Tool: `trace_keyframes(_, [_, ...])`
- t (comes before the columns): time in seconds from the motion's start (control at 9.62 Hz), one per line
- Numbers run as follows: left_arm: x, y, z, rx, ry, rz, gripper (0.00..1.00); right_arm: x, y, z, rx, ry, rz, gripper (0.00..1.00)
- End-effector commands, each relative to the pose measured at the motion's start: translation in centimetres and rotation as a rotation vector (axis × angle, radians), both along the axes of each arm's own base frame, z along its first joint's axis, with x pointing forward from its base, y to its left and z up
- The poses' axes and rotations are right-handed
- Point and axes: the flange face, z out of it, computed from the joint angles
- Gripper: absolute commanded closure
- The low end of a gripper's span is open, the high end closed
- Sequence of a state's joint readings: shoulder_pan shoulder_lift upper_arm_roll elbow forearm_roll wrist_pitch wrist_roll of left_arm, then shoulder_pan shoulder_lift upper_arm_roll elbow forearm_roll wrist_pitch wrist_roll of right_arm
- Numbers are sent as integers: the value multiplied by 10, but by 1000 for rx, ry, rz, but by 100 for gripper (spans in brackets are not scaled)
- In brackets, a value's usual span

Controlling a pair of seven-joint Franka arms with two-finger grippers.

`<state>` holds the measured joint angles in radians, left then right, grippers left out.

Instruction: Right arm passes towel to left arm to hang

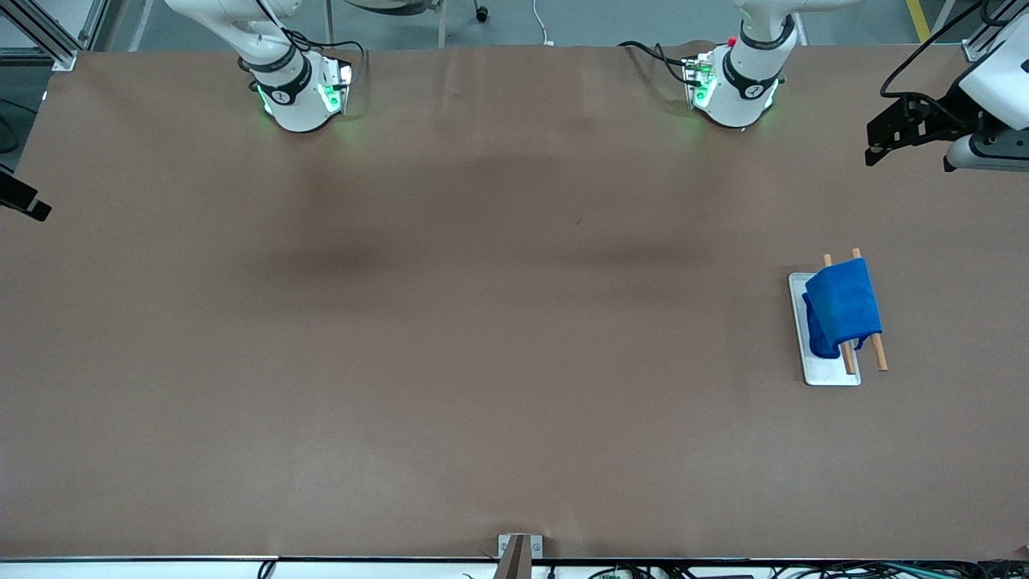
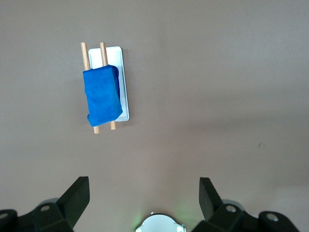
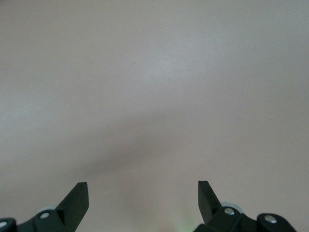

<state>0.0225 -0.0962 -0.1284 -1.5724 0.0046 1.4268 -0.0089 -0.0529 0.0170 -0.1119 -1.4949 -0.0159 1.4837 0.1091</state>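
Note:
The blue towel (image 1: 842, 305) hangs folded over two wooden rods (image 1: 879, 354) of a small rack on a white plate (image 1: 828, 374), at the left arm's end of the table. In the left wrist view the towel (image 2: 100, 94) and plate (image 2: 123, 82) lie far below. My left gripper (image 2: 144, 186) is open and empty, high over bare table between its base and the rack; its black hand shows at the front view's edge (image 1: 880, 141). My right gripper (image 3: 143, 191) is open and empty, high over bare table; a black part of it shows at the front view's other edge (image 1: 24, 201).
The right arm's base (image 1: 301, 96) and the left arm's base (image 1: 735, 88) stand at the table's edge farthest from the front camera. A small metal bracket (image 1: 518, 551) sits at the nearest edge. Brown table stretches between.

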Motion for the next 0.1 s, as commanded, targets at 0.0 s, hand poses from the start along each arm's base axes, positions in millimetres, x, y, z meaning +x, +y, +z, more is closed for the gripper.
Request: trace_keyframes(0.0, [-3, -8, -14, 5, 24, 5, 0, -8, 0, -6, -4, 4, 13, 0])
